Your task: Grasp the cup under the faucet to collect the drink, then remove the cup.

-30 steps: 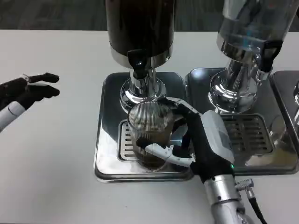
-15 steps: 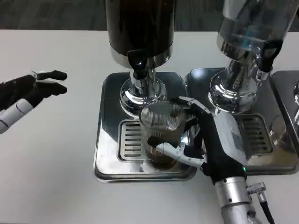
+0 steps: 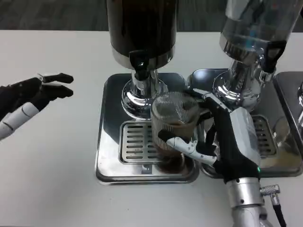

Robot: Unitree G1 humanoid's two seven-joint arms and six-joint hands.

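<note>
A ribbed clear cup (image 3: pixel 173 124) with dark drink in its lower part stands over the right side of the grate of the left drip tray (image 3: pixel 110 142). My right hand (image 3: pixel 222 139) grips it from the right, fingers wrapped around its front and back. The black faucet (image 3: pixel 138 64) of the dark dispenser (image 3: pixel 142 28) is up and to the left of the cup. My left hand (image 3: pixel 35 92) hovers over the table at the far left, fingers stretched out and holding nothing.
A second dispenser with a clear tank (image 3: pixel 253 28) stands on its own drip tray (image 3: pixel 279 161) at the right. Another tray's edge (image 3: pixel 296 94) shows at the far right. A cable connector (image 3: pixel 271 190) sticks out near my right wrist.
My right hand has carried the cup to the right, away from under the faucet toward the tray's right edge. My left hand has drifted slightly right.
</note>
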